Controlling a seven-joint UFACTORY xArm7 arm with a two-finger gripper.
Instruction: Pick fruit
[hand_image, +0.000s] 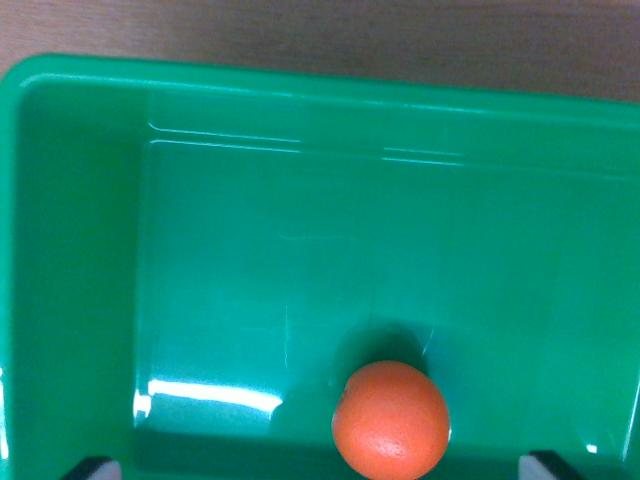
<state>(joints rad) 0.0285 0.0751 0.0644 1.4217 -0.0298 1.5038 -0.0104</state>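
Pincer (318, 468) tips spread wide at bottom corners, orange (390, 420) between them — green bin (80, 250) floor otherwise bare.

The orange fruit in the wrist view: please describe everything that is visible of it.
The orange fruit is round, with a bright orange, finely dimpled skin and a pale highlight low on its front. It looks whole and unmarked. It rests on the floor of the green plastic bin, near the picture's bottom edge, slightly right of centre, casting a dark shadow behind it. Nothing else touches it.
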